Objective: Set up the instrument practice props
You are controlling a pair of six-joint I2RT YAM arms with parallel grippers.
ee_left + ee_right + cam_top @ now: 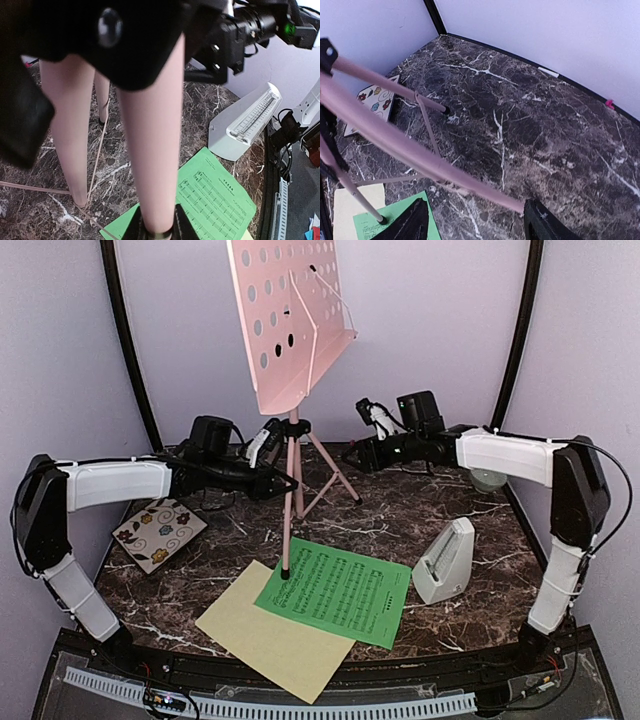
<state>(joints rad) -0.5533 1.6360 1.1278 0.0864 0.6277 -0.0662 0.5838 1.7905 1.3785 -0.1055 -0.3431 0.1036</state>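
The left gripper [272, 476] is clenching the music stand [290, 330] by its front leg in the middle of the table [420, 505], one foot resting on the green sheet [345, 595] toward the near edge. The right gripper [360, 455] is hanging released beside a back leg. The next move is likely bringing the right gripper in to that back leg, while the sheet stays where it lies.

My left arm [110, 483] goes up from its base and bends at the elbow far out on the left. Then it reaches flat toward the middle. My left claw [280, 478] is squeezed tight on the pink music stand [285, 330], low down where its legs are. My right arm [505, 455] does the same from the other side, with its elbow out on the right. My right claw [362, 454] has its two fingers [407, 225] spread wide and holds nothing. The two claws point toward each other, near but not touching.
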